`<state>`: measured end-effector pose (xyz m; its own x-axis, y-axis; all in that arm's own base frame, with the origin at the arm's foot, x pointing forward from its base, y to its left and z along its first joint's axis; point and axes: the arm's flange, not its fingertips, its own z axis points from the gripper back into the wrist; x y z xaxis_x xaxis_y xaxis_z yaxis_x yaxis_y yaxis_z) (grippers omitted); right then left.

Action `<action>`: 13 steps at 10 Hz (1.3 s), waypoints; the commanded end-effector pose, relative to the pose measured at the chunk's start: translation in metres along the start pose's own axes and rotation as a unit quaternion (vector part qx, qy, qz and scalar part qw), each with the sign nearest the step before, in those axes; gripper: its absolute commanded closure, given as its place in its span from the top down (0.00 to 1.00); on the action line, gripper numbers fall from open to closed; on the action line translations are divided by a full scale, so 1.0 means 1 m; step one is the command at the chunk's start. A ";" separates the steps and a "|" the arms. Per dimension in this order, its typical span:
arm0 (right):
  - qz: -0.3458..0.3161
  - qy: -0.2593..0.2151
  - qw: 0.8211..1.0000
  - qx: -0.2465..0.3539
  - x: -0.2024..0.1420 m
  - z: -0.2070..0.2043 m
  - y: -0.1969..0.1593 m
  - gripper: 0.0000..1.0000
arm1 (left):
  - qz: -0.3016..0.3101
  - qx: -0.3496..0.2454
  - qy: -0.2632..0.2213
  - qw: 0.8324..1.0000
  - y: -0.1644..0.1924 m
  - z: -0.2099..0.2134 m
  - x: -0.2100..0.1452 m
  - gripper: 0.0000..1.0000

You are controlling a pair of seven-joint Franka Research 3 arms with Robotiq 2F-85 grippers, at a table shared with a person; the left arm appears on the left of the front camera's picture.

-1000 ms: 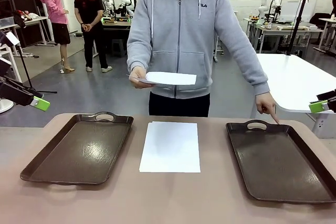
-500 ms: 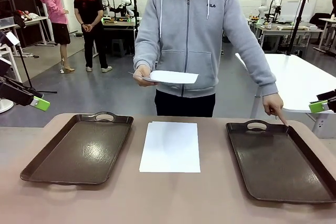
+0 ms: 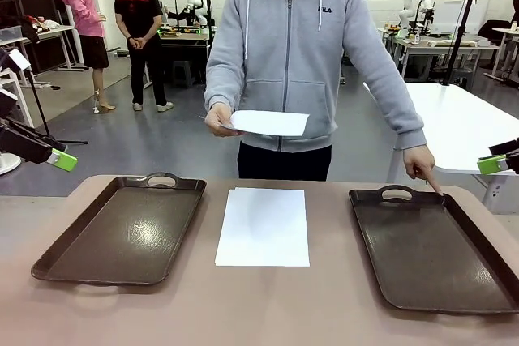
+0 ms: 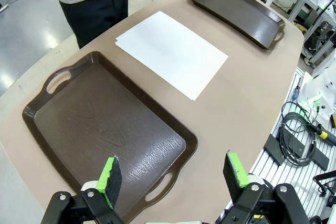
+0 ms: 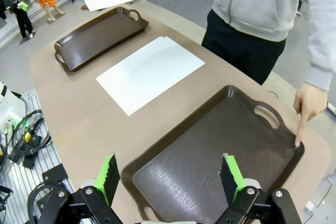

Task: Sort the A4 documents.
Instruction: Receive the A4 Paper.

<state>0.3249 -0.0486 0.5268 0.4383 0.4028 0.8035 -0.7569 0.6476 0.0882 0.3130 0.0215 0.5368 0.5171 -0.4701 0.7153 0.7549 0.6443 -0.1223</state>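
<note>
**Thin paper: take it by an edge**

The flat sheet (image 3: 263, 226) lies on the worktop (image 3: 324, 305) between the left tray (image 3: 122, 232) and right tray (image 3: 430, 249). Beyond it, the person (image 3: 288, 54) holds another sheet (image 3: 268, 122). It looks light, floppy and slippery, so pinch a free edge. Your left hand (image 4: 172, 171) and right hand (image 5: 169, 174) both gape wide, empty.

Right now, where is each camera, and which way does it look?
Front: between the arms, facing the grey-hooded person across the table; left gripper and right gripper at edges.
Left wrist: above the left dark brown handled tray, looking down past open green pads.
Right wrist: above the right brown tray, same open pads.
Shared: both wrists see the white paper sheet lying flat.
</note>
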 end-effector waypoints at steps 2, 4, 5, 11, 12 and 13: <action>0.003 -0.005 1.000 0.009 -0.001 -0.002 -0.003 1.00 | -0.009 -0.006 -0.007 1.000 0.002 0.000 -0.001 1.00; 0.003 -0.005 1.000 0.009 -0.001 -0.002 -0.003 1.00 | -0.009 -0.006 -0.007 1.000 0.002 0.000 -0.001 1.00; 0.003 -0.005 1.000 0.009 -0.001 -0.002 -0.003 1.00 | -0.009 -0.006 -0.007 1.000 0.002 0.000 -0.001 1.00; 0.003 -0.005 1.000 0.009 -0.001 -0.002 -0.003 1.00 | -0.009 -0.006 -0.007 1.000 0.002 0.000 -0.001 1.00; 0.003 -0.005 1.000 0.009 -0.001 -0.002 -0.003 1.00 | -0.009 -0.006 -0.007 1.000 0.002 0.000 -0.001 1.00; 0.000 0.000 1.000 0.000 0.000 0.000 0.000 1.00 | -0.009 -0.006 -0.007 1.000 0.002 0.000 -0.001 1.00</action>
<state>0.3247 -0.0484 0.5272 0.4378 0.4043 0.8030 -0.7564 0.6485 0.0859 0.3130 0.0215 0.5368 0.5171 -0.4701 0.7153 0.7549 0.6443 -0.1223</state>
